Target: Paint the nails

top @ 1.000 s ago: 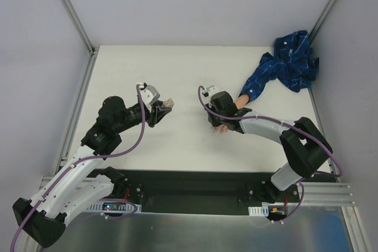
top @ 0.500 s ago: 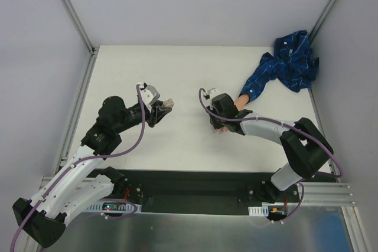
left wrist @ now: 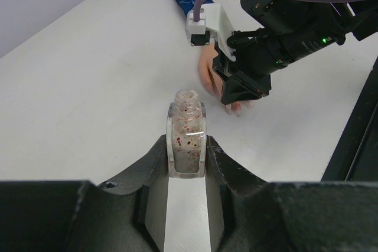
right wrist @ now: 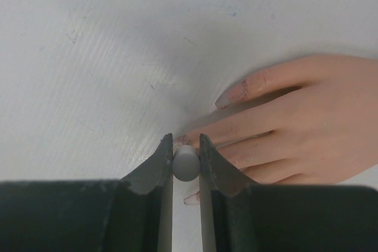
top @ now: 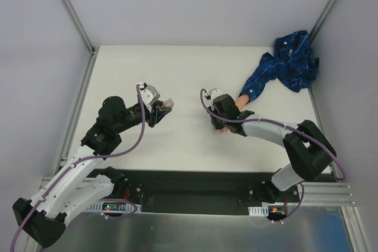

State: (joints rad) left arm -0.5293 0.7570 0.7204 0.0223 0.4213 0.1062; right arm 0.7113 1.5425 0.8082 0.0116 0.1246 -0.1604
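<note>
The right gripper (right wrist: pixel 186 146) clamps a grey cap (right wrist: pixel 186 166) over the mannequin hand (right wrist: pixel 307 122) and its nails (right wrist: pixel 230 94). At its 10 o'clock, the left gripper (left wrist: pixel 186 146) clamps an open bottle (left wrist: pixel 186 123).

My targets, the nails (right wrist: pixel 228 97): tiny, glossy, pinkish, at the fingertips of the flesh-coloured, palm-down mannequin hand (right wrist: pixel 307 123).

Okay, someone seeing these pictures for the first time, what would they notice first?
The flesh-coloured mannequin hand lying mid-table, with the right gripper poised at its nails, pinching a small grey round piece. To its left, the left gripper holds an uncapped clear polish bottle flecked red. The blue patterned sleeve bunches at the far right corner.
</note>
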